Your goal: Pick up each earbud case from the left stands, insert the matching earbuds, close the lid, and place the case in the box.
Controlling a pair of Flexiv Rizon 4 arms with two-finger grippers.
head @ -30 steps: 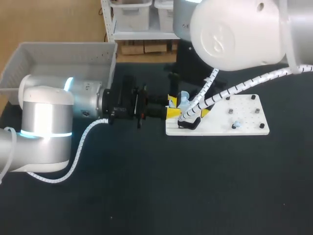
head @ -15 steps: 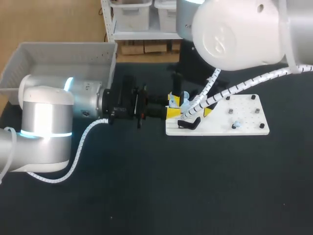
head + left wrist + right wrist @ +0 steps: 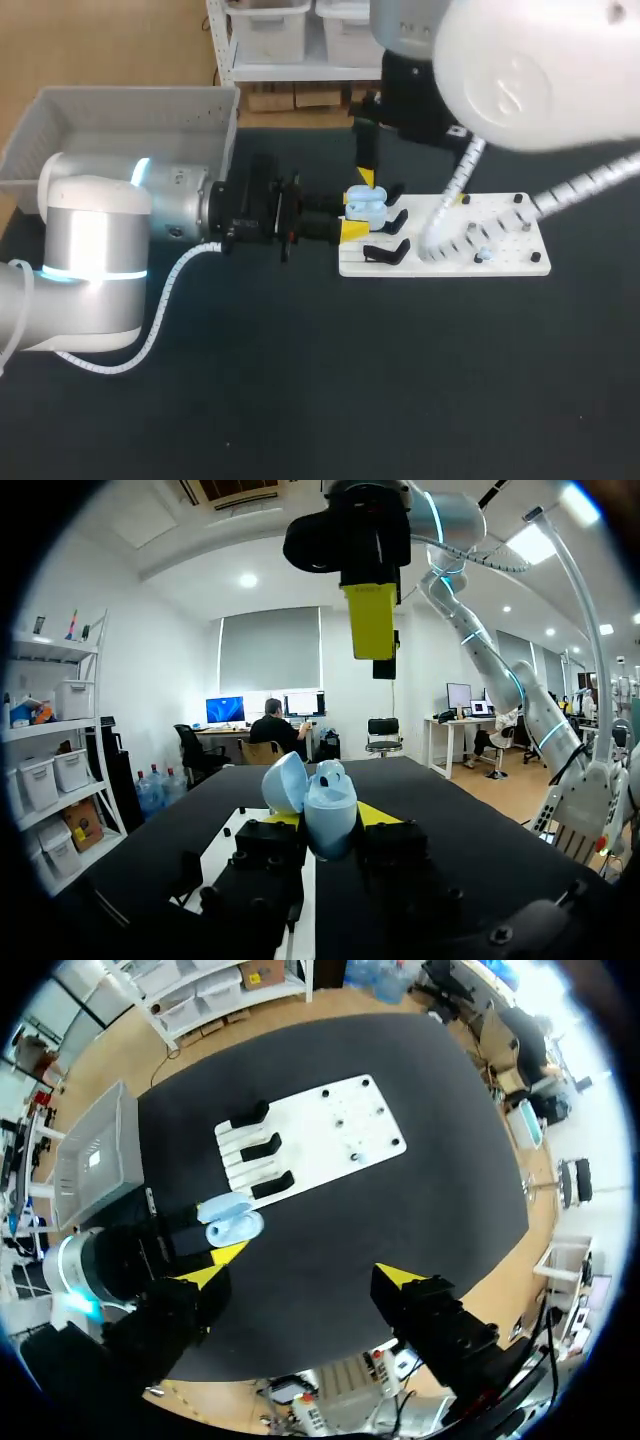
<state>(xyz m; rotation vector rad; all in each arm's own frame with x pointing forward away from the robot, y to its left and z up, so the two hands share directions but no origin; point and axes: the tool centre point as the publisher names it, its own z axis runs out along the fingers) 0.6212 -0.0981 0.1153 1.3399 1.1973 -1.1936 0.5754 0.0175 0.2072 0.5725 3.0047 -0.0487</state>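
We are clasping the light blue plastic earbud case (image 3: 367,206), lid open, in our left gripper (image 3: 354,214) over the left edge of the white stand board (image 3: 500,258), our right gripper (image 3: 306,1276) hanging above, jaws spread, grey plastic box (image 3: 120,125) lying far left.

Blk table (image 3: 300,400), matte top, flat, wide

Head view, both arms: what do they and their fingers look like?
Left arm: silver-white rounded links, glowing cyan ring, white spiral cable, black wrist hardware. Right arm: white shell, same kind of cable. Fingers: black with yellow tips.
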